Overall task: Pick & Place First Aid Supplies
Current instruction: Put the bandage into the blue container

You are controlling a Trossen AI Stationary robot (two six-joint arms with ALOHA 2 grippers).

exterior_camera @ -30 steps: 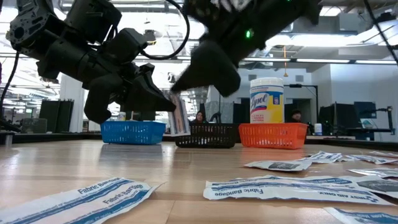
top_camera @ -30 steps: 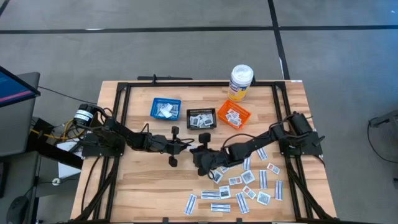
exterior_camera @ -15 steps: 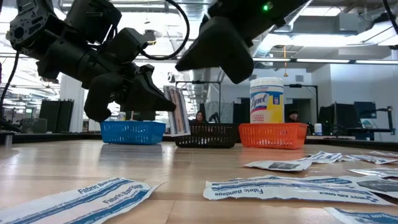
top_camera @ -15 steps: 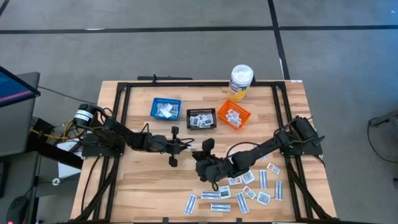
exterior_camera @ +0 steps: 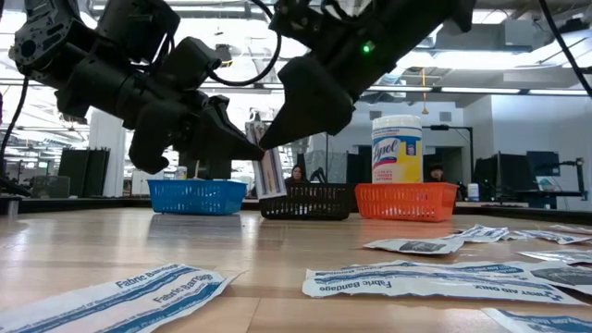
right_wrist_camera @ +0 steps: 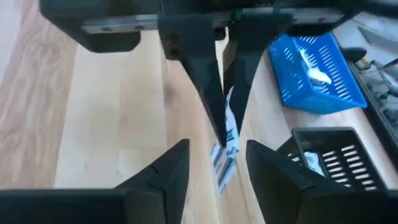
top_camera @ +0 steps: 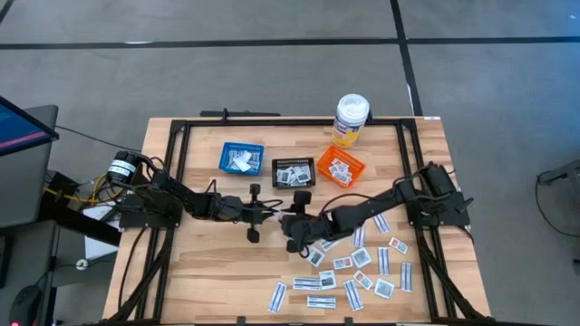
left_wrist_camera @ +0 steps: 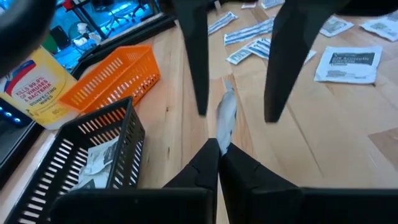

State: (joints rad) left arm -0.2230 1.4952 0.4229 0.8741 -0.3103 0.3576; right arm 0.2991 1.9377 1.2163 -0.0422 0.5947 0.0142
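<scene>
A narrow white strip packet (exterior_camera: 268, 172) hangs in the air over the table's middle, in front of the black basket. My left gripper (top_camera: 272, 212) reaches in from the table's left and is shut on it. My right gripper (top_camera: 292, 223) comes from the right and is open. Its two fingers (left_wrist_camera: 193, 62) stand on either side of the packet's free part without touching it. In the right wrist view the packet (right_wrist_camera: 226, 146) shows between my right fingers. Many more white packets (top_camera: 355, 270) lie flat on the wood at the near right. My left gripper pinches the packet's upper end (left_wrist_camera: 222, 138) between its two fingertips. The fingers come nearly level from the table's left. The packet hangs below and ahead of them, edge-on and roughly upright, lifted clear of the table.
Three small baskets stand in a row behind the grippers: blue (top_camera: 241, 158), black (top_camera: 294, 172) and orange (top_camera: 340, 168), each holding some packets. A white bottle with a yellow label (top_camera: 351, 119) stands at the far edge. Bare wood lies at the near left.
My right gripper drew away from the packet toward the near edge and upward, then came back to it from the right and has rolled a little. My left gripper and the packet have stayed where they were.
</scene>
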